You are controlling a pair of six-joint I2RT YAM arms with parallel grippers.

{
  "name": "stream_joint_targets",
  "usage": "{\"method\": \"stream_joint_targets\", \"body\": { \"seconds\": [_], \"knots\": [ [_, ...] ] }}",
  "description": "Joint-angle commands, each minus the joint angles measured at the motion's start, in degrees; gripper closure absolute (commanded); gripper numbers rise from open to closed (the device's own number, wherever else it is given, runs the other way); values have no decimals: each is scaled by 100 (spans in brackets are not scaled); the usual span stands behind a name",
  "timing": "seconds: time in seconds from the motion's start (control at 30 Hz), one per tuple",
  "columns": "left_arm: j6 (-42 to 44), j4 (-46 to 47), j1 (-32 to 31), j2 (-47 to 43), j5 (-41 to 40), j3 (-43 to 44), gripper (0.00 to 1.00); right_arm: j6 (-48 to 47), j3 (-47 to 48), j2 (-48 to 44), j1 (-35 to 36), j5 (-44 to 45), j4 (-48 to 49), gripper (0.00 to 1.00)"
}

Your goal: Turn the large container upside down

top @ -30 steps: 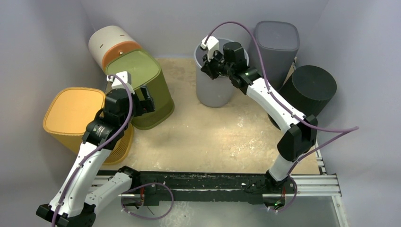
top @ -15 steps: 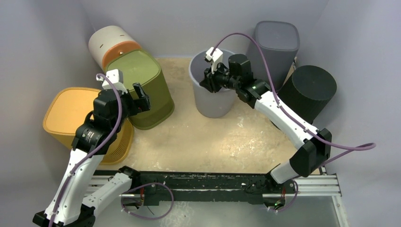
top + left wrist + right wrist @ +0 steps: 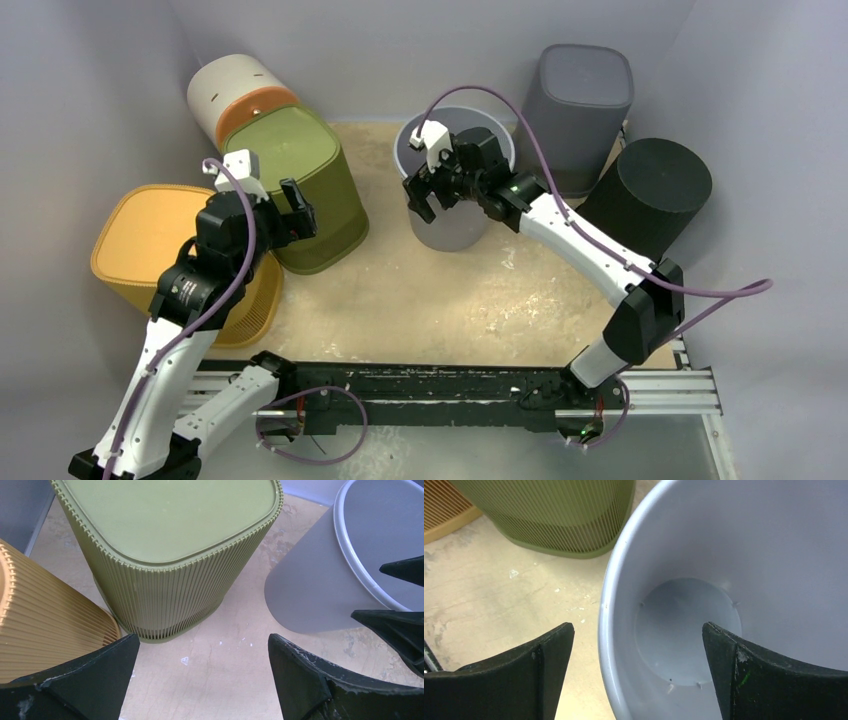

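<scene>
Six bins round a desk (image 3: 430, 290)
The large container (image 3: 452, 222) stands mouth-up at the back centre. To its left, the middle-left bin (image 3: 300, 165) sits between the near-left bin (image 3: 150, 235) in front and the far-left bin (image 3: 225, 90) behind. To its right, the far-right bin (image 3: 585, 85) stands behind the near-right bin (image 3: 655, 180).

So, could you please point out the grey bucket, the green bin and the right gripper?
grey bucket (image 3: 749, 540): right wrist view, inner wall.
green bin (image 3: 170, 515): left wrist view, flat top face.
right gripper (image 3: 638, 626): right wrist view, midway between its fingertips.
</scene>
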Motion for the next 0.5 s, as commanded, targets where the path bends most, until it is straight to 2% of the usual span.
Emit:
{"method": "stream_joint_targets", "body": {
  "seconds": [0.0, 0.3, 0.47],
  "knots": [
    [-24, 156, -15, -63, -32, 45, 3, -33, 70, -99, 98, 620, 43, 0],
    [2, 144, -12, -101, -89, 2, 3, 169, -204, -534, 99, 840, 233, 2],
    [-16, 169, -13, -122, -43, -30, 3, 195, 35, -399, 107, 1028, -135, 21]
  ]
}}
